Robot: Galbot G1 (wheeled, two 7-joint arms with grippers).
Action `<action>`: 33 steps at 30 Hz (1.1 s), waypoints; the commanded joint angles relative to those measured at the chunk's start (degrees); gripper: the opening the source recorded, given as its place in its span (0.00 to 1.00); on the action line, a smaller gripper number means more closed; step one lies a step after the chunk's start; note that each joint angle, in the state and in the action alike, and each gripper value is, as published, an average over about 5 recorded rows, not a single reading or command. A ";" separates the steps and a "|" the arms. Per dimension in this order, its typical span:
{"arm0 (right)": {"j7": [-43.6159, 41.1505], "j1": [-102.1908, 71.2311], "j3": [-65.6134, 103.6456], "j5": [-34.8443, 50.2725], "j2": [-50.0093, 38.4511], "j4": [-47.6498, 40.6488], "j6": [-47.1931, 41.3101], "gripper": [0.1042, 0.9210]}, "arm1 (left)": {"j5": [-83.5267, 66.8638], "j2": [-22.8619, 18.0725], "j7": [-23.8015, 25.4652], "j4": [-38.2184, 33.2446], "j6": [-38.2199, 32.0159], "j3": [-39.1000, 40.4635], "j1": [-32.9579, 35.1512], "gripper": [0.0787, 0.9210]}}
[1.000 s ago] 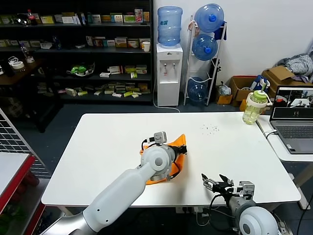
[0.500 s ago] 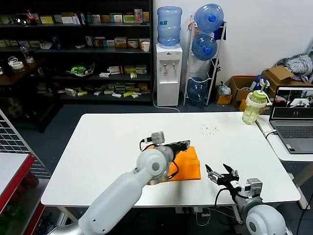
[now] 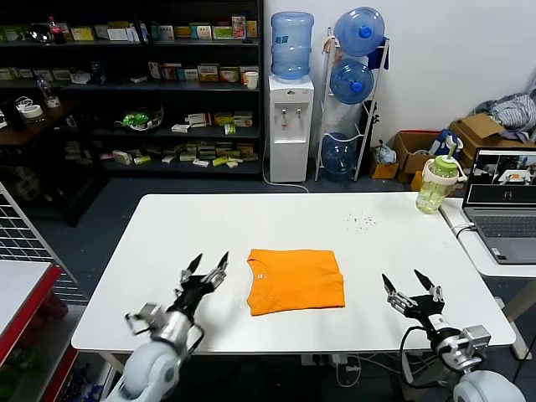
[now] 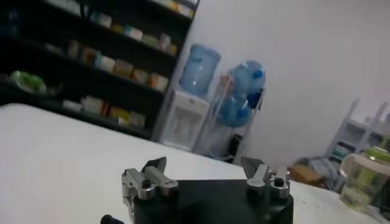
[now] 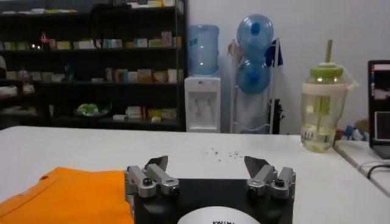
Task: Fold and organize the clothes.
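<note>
One orange T-shirt (image 3: 296, 280) is seen folded flat at the lower centre of the head view on the white table (image 3: 167, 243), its long axis running left-right and its collar toward the left. Bare tabletop is left on every side. Two grippers are held spread and empty near the front edge: the left gripper (image 3: 206, 270) just left of the shirt, the right gripper (image 3: 412, 286) lower right.

One orange T-shirt (image 3: 296, 280) is seen, folded on one white table (image 3: 167, 243). Two grippers are counted: the left gripper (image 3: 207, 270) and the right gripper (image 3: 412, 286). Four blue water bottles (image 3: 358, 31) are counted by one white dispenser (image 3: 289, 127). One laptop (image 3: 505, 209) and one green drinking bottle (image 3: 438, 183) are seen.
</note>
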 commanded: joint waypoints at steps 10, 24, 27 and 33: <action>-6.87 -5.00 6.62 -13.13 14.43 -0.15 15.80 0.88 | 13.06 -8.11 18.80 -4.68 -21.27 -22.08 21.62 0.88; -8.43 -3.84 6.72 -16.66 18.26 -1.78 17.42 0.88 | 15.39 -10.13 18.37 -4.95 -21.51 -20.64 21.85 0.88; -8.53 -3.58 7.20 -17.22 19.10 -2.26 18.54 0.88 | 16.06 -10.61 18.12 -5.08 -21.68 -20.66 21.84 0.88; -8.74 -3.58 8.17 -17.13 20.69 -2.80 19.69 0.88 | 16.34 -12.09 18.10 -5.27 -22.04 -21.25 21.56 0.88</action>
